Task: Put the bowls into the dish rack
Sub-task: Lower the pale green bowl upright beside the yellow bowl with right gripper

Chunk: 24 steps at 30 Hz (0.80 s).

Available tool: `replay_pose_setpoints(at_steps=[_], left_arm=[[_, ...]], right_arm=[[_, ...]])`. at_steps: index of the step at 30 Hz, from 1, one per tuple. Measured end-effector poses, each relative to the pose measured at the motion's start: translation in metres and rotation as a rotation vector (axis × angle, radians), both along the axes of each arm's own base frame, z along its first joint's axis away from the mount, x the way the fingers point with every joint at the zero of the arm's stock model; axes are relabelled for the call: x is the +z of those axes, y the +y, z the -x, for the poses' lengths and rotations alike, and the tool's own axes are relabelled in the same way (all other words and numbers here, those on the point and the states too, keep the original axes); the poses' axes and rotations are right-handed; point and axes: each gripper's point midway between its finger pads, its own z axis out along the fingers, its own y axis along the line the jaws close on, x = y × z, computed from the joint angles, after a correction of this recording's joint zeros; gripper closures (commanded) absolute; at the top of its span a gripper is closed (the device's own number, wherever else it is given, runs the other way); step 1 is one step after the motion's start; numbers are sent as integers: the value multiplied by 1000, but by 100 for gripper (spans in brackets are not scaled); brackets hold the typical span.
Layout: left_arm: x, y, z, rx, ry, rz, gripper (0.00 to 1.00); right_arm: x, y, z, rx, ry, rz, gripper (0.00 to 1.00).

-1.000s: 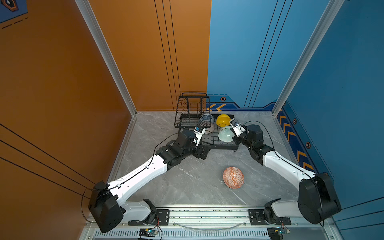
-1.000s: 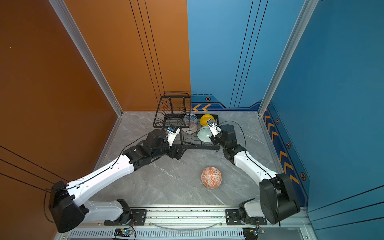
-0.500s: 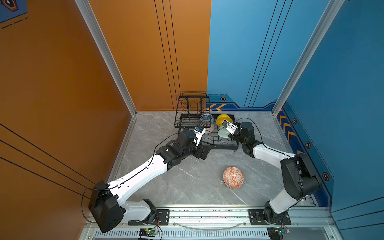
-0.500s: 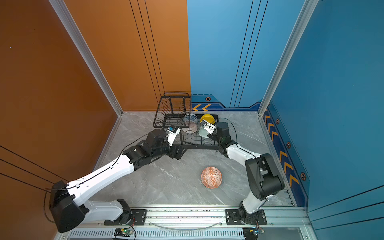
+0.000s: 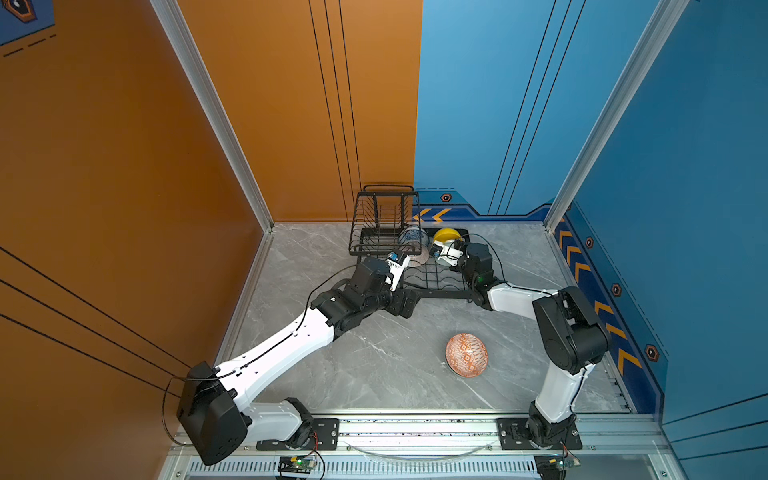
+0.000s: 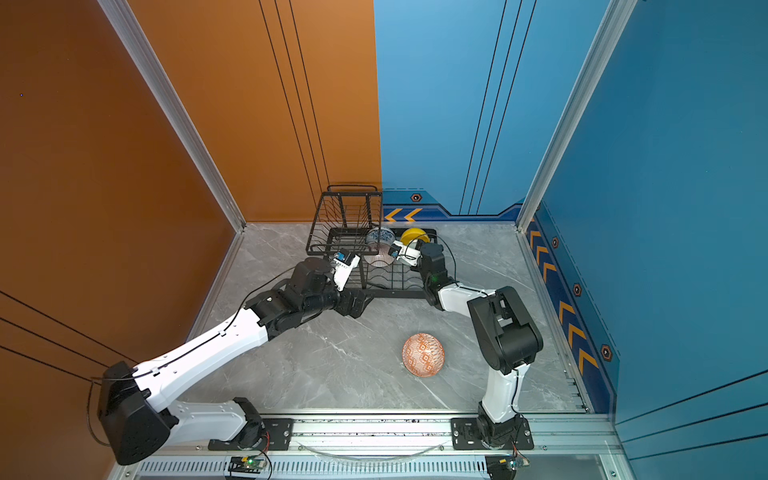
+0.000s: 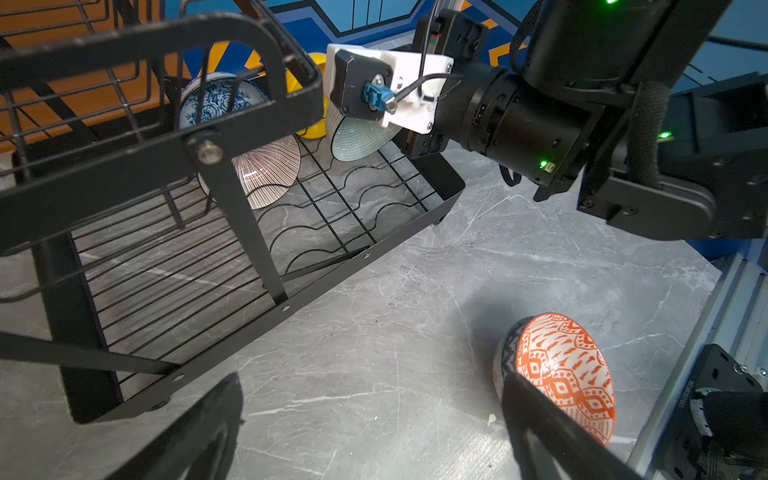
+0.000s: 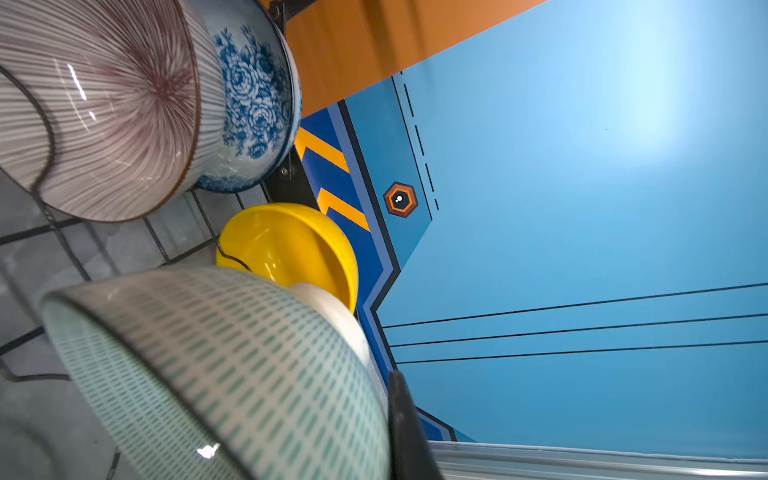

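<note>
The black wire dish rack (image 5: 376, 232) (image 6: 345, 232) (image 7: 232, 342) stands at the back of the table. In its lower tier a blue-white floral bowl (image 5: 411, 237) (image 8: 253, 95), a pinkish striped bowl (image 5: 417, 255) (image 7: 270, 166) (image 8: 104, 104) and a yellow bowl (image 5: 445, 235) (image 8: 291, 245) stand on edge. My right gripper (image 5: 444, 258) is shut on the rim of a green-white patterned bowl (image 7: 357, 141) (image 8: 232, 357), held tilted over the tier beside the yellow bowl; one finger (image 8: 399, 415) shows outside it. My left gripper (image 7: 374, 436) (image 5: 405, 303) hangs open and empty at the rack's front edge. An orange-white bowl (image 5: 466, 354) (image 6: 423, 354) (image 7: 557, 365) lies on the table.
The rack's raised basket (image 6: 347, 208) stands over its left half. My right arm's elbow (image 5: 569, 328) rises tall right of the orange-white bowl. Orange and blue walls close in the table, and an aluminium rail (image 5: 415, 428) runs along the front.
My right arm has folded in and carried the green-white bowl leftwards over the rack, close to the yellow bowl. The left arm has held still.
</note>
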Motion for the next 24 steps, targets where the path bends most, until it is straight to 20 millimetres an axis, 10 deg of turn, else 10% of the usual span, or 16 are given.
replay_pose_setpoints(at_steps=[24], left_arm=[[-3, 3, 0, 5, 13, -9, 2]], right_arm=[[3, -2, -29, -41, -143, 171, 100]])
